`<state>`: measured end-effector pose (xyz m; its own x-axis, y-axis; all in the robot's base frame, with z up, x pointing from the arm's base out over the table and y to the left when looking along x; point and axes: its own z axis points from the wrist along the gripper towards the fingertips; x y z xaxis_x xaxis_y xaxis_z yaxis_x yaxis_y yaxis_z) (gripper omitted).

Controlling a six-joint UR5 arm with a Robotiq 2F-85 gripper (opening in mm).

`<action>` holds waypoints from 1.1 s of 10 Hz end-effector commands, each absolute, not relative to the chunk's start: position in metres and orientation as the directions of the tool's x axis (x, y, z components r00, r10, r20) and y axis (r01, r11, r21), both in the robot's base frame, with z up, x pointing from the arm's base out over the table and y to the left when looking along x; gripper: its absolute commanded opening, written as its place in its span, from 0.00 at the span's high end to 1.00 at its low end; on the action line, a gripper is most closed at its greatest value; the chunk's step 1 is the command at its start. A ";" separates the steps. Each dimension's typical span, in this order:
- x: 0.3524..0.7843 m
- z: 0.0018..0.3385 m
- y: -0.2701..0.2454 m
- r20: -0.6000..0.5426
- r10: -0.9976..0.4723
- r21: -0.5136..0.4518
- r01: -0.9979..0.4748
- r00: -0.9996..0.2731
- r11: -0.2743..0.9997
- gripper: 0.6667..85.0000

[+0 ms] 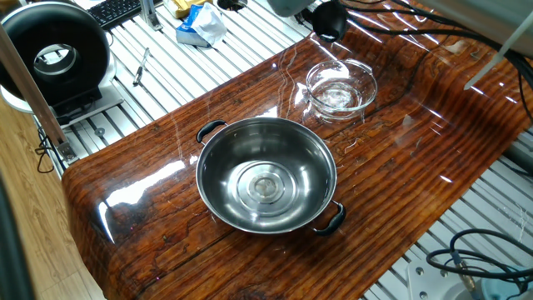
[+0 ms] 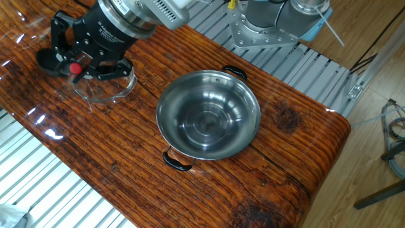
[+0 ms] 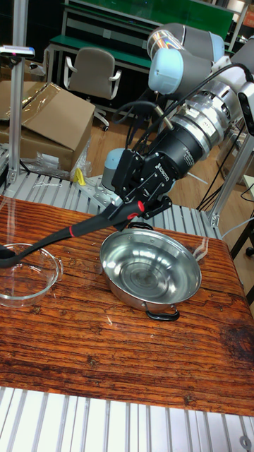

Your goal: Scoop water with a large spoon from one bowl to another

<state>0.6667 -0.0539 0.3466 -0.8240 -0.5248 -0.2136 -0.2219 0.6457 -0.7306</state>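
We see the gripper [image 3: 138, 205] clenched on the ladle [image 3: 67, 233] handle. The scoop [image 1: 328, 18] hangs just past the glass bowl's [image 1: 341, 85] far rim. The steel bowl [image 1: 266, 175] sits mid-table [image 1: 416, 158]; water there is perhaps too clear to confirm.

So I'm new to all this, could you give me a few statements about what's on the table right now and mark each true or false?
1. The gripper is closed on the ladle handle. True.
2. The ladle's scoop is inside the steel bowl. False: it is over by the glass bowl, beyond its far rim.
3. The steel bowl has two black side handles. True.
4. The glass bowl sits inside the steel bowl. False: they stand apart on the wooden table.
5. The glass bowl is the larger one. False: the steel bowl is larger.
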 end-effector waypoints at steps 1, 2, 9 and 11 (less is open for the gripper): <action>0.666 0.351 -0.061 -0.203 -0.521 -0.746 -0.214 -0.829 0.631 1.00; 0.666 0.352 -0.062 -0.201 -0.522 -0.749 -0.213 -0.829 0.627 1.00; 0.666 0.350 -0.063 -0.198 -0.518 -0.751 -0.211 -0.832 0.626 1.00; 0.666 0.351 -0.065 -0.193 -0.518 -0.759 -0.208 -0.833 0.617 1.00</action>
<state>0.6666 -0.0627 0.3517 -0.8302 -0.5231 -0.1927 -0.2120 0.6160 -0.7587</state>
